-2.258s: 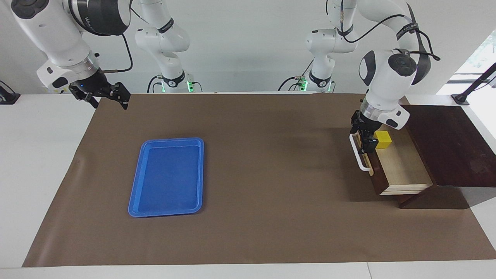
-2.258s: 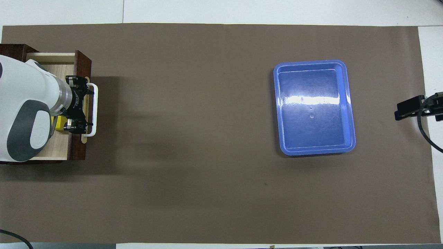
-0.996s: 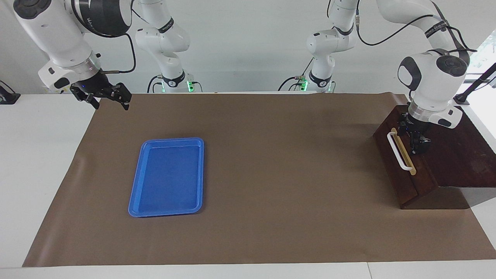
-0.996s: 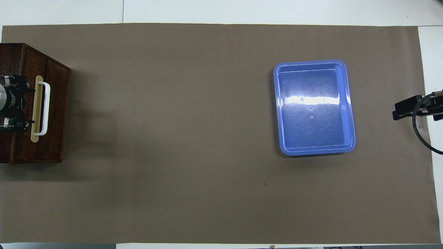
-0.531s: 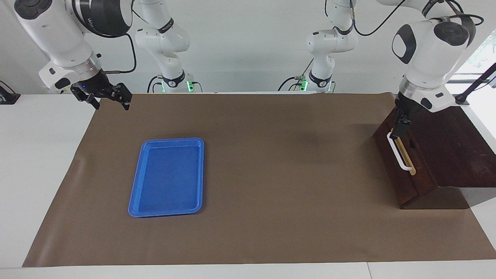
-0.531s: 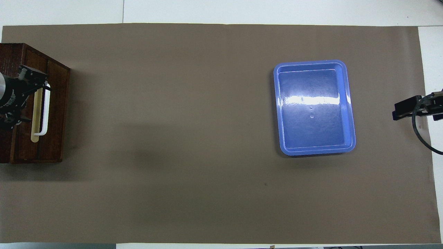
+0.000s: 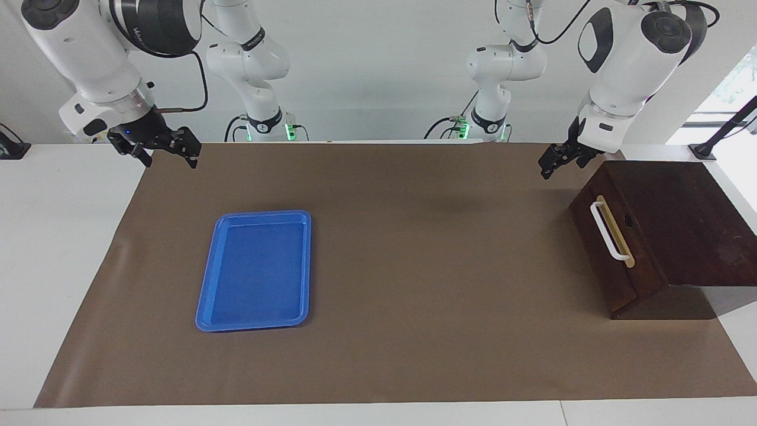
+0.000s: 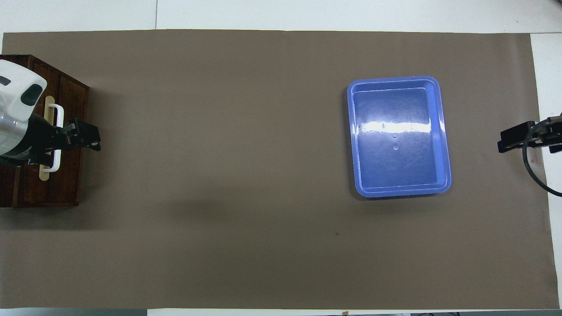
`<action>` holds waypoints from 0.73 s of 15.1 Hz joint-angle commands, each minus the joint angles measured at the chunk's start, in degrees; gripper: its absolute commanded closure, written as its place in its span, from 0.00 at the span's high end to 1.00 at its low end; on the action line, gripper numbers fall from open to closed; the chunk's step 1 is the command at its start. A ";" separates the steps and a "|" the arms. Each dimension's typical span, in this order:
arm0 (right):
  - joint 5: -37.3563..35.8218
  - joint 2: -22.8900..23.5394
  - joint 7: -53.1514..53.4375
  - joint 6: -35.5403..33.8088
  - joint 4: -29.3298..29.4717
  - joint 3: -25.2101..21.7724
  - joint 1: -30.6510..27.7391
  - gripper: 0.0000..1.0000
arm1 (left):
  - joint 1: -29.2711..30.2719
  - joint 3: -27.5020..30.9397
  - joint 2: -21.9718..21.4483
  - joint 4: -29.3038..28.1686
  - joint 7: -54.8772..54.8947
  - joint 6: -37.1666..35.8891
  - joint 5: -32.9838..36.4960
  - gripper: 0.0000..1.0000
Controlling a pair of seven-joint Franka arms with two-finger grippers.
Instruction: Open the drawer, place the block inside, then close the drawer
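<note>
While the right gripper [image 7: 167, 149] hangs in the air over the table's edge at its own end, fingers spread and empty, the blue tray [image 7: 255, 270] lies flat on the brown mat [image 7: 414, 266]. The left gripper [image 7: 559, 160], arm bent and tilted down, hovers over the mat beside the shut drawer [image 7: 615, 251], fingers apart, gripping nothing; the block is out of sight
</note>
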 commanded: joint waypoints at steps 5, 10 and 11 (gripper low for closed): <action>-0.82 -1.26 -1.17 0.68 -1.50 0.38 -0.57 1.00 | 1.20 -0.55 1.32 4.17 7.93 -4.02 -0.31 1.00; -0.82 -1.26 -1.17 0.68 -1.50 0.38 -0.66 1.00 | 1.20 -0.46 0.17 3.73 8.10 -3.50 -0.39 1.00; -0.82 -1.26 -1.17 0.68 -1.50 0.38 -0.66 1.00 | 1.12 -0.37 0.17 3.73 7.84 -3.41 -0.31 1.00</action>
